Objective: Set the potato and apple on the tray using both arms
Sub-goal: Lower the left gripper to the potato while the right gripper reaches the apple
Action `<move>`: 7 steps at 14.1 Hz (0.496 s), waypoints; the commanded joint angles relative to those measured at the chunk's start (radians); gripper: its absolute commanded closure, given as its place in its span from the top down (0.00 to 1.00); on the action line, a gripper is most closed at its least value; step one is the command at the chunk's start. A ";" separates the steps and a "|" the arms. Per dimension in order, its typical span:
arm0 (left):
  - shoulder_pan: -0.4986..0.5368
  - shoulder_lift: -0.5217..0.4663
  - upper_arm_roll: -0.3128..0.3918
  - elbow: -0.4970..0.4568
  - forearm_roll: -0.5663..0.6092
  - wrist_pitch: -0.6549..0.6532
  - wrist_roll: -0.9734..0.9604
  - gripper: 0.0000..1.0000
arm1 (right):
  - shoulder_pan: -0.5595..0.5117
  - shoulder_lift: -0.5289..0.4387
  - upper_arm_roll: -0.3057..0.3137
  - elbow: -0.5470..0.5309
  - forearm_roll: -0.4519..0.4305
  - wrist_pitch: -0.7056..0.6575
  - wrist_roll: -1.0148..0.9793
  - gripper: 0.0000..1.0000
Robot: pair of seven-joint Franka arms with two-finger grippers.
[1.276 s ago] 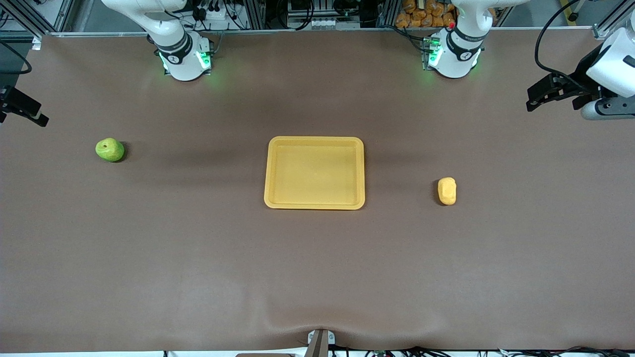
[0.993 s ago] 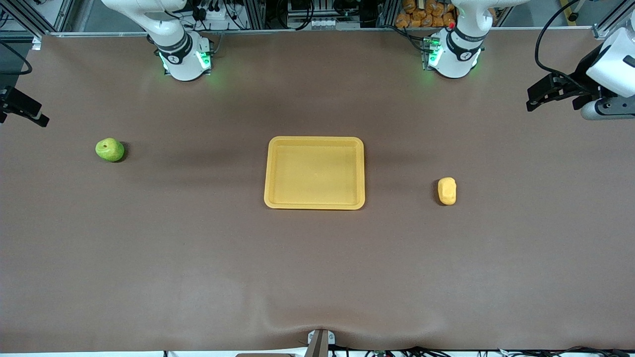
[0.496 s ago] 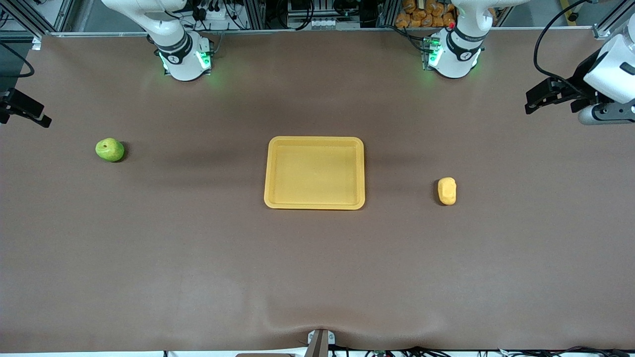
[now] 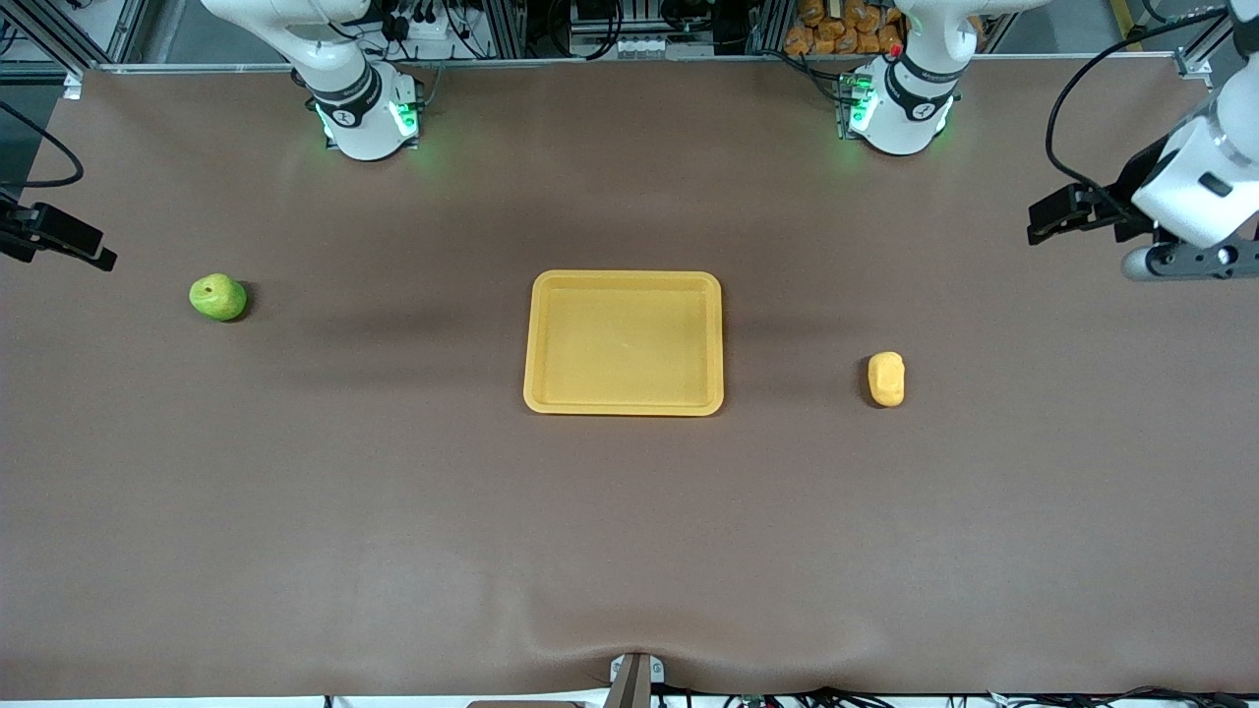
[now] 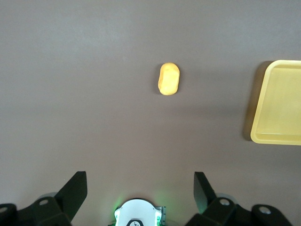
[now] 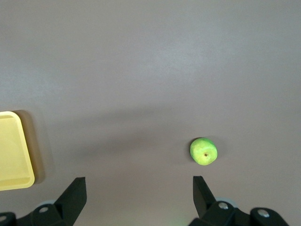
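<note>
In the front view the right pincer (image 4: 84,251) shows only as a dark tip at the picture's edge, the rest of it and its wrist cut off. The left pincer (image 4: 1057,214) is seen side-on there, and the forearm above it runs out of the picture. Both arms leave the top edge just above their bases.

In the left wrist view the tray (image 5: 278,101) is cut by the edge, only one end showing; the right wrist view catches just an end of it. In each wrist view the pincer's fingers (image 5: 75,193) rise from the edge, their mounts cropped.
</note>
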 commanded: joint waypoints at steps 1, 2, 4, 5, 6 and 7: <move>0.005 0.025 0.000 -0.036 -0.006 0.043 0.017 1.00 | -0.006 0.054 -0.001 0.026 -0.015 -0.013 0.010 1.00; 0.005 0.025 0.001 -0.085 -0.003 0.098 0.017 1.00 | -0.011 0.064 -0.004 0.033 -0.015 -0.014 0.008 1.00; 0.005 0.022 0.000 -0.168 -0.003 0.198 0.016 1.00 | -0.032 0.075 -0.004 0.034 -0.013 -0.014 0.007 1.00; 0.003 0.022 -0.002 -0.202 -0.003 0.241 0.014 1.00 | -0.038 0.081 -0.004 0.034 -0.013 -0.014 0.007 1.00; 0.003 0.022 -0.003 -0.234 -0.003 0.280 0.011 1.00 | -0.044 0.091 -0.004 0.034 -0.015 -0.014 0.007 1.00; 0.003 0.024 -0.006 -0.263 -0.003 0.322 0.009 1.00 | -0.052 0.099 -0.004 0.034 -0.015 -0.014 0.007 1.00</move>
